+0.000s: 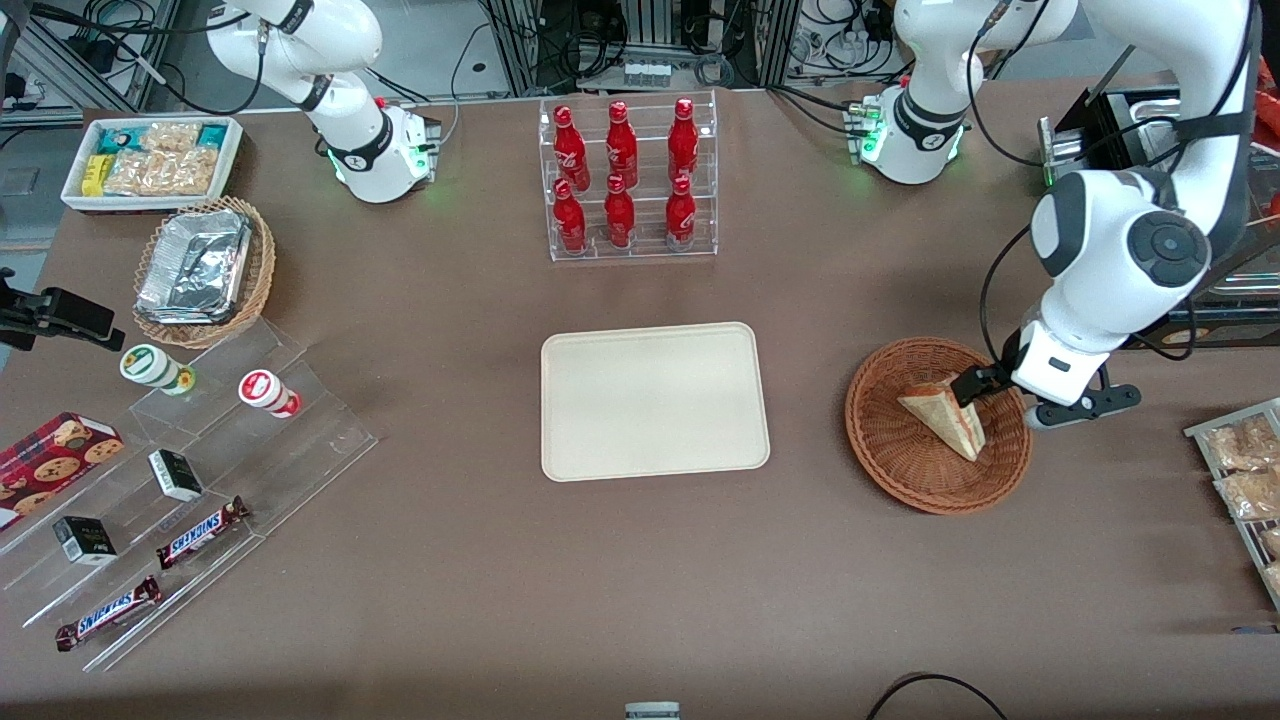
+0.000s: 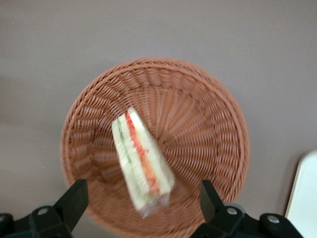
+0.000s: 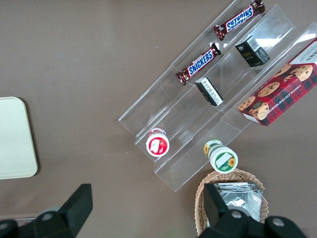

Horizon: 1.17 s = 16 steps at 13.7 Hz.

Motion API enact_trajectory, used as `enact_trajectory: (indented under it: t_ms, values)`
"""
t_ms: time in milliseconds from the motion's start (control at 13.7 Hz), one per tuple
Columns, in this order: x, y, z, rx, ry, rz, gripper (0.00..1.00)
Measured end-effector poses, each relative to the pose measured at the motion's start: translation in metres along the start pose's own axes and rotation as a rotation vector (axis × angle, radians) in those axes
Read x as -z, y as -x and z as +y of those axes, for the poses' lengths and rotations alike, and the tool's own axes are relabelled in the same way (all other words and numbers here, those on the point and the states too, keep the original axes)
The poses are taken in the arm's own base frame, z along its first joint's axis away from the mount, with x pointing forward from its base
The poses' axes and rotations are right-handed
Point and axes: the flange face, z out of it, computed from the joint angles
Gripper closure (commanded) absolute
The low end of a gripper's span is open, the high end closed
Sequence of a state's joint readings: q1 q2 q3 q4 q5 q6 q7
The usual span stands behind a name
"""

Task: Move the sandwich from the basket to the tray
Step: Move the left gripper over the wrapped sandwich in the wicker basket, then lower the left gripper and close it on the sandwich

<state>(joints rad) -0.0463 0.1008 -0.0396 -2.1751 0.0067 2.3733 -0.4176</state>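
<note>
Black two-finger gripper (image 2: 143, 198) hovering, fingers spread wide, above the round reddish-brown woven wicker basket (image 2: 208, 129)
Clear-wrapped triangular white-bread sandwich (image 2: 141, 163) is lying inside it, untouched

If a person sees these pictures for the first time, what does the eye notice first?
Probably the working arm's gripper, jaws open, poised above the sandwich lying in the reddish-brown basket. Next, the bare cream tray mid-table beside the basket, and the red bottles in a clear rack farther from the camera.
</note>
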Motion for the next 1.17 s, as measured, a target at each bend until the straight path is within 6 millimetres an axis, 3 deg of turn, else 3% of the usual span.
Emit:
enact_trajectory:
  t_ms: [365, 1168]
  values:
    - [-0.028, 0.008, -0.002, 0.436, 0.001, -0.006, 0.0]
    - [-0.083, 0.018, -0.006, 0.577, -0.013, -0.137, 0.0]
